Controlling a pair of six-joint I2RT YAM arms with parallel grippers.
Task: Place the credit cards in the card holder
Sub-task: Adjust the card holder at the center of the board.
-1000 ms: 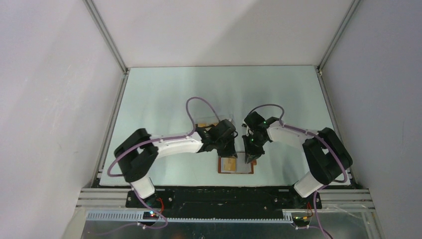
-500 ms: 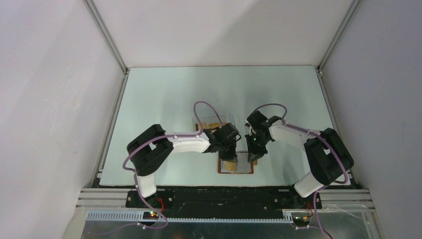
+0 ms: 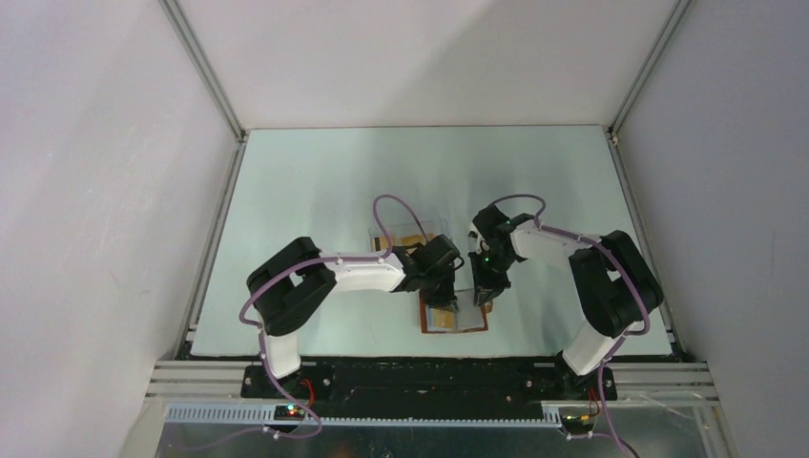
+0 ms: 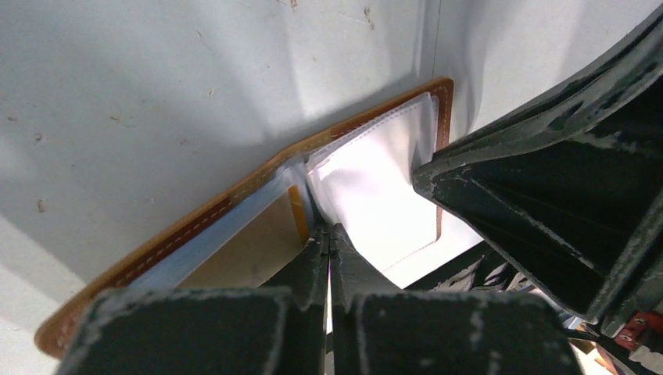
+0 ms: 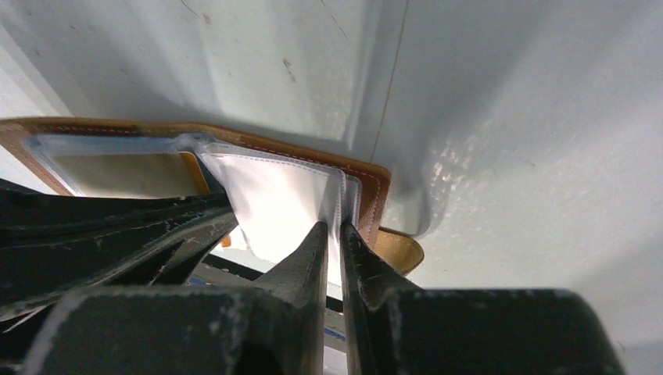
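Pocket-opening step: right gripper [image 5: 332, 231] clamped on clear sleeve [image 5: 274, 205] of card holder [image 3: 454, 319]; left gripper [image 4: 328, 236] closed at its fold. Next, probably: part the sleeve wider.

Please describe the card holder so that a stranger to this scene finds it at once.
On the pale table, look at the middle of the near edge. The card holder lies open there: brown stitched leather with clear sleeves, unlike the transparent box behind it.
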